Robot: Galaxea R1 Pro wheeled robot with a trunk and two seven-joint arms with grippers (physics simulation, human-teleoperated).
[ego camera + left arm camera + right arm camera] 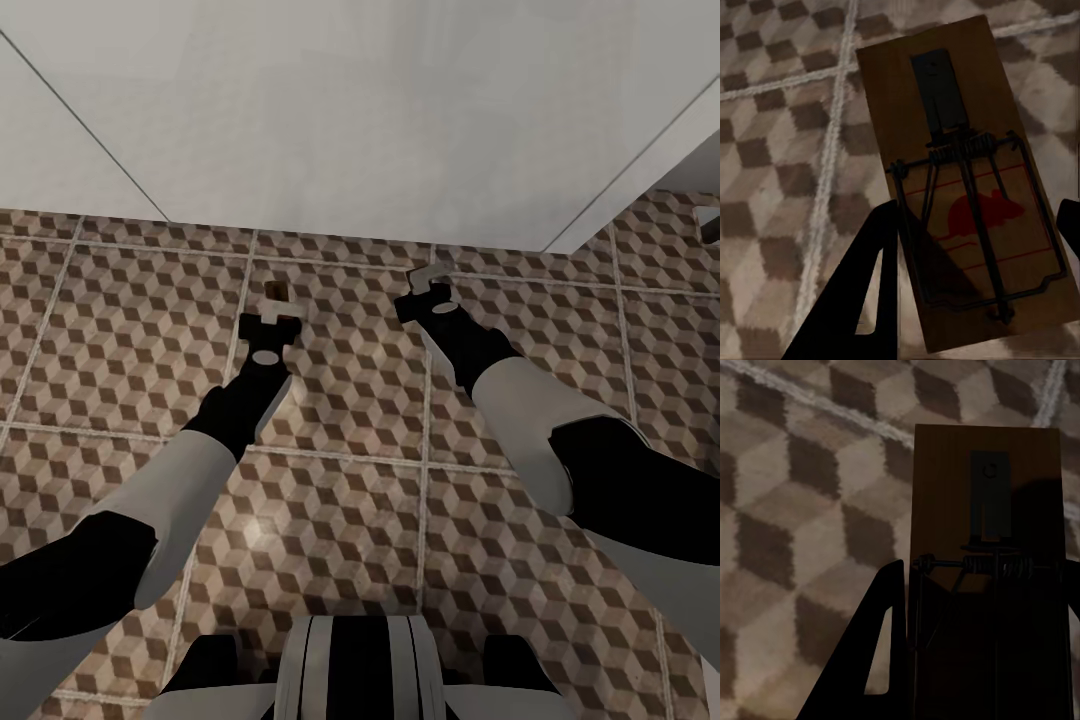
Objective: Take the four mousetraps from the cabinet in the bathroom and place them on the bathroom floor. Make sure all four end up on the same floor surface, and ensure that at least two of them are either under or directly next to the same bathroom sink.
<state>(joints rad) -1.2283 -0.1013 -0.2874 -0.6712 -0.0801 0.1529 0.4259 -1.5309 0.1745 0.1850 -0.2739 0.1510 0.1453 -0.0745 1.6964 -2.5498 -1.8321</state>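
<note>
A brown wooden mousetrap, printed with a red mouse, is clamped in the left end effector. A second mousetrap is seemingly gripped by the right end effector, above the bathroom floor.

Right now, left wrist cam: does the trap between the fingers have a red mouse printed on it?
Yes, the mousetrap between the left gripper's fingers carries a red mouse silhouette under its wire bar.
</note>
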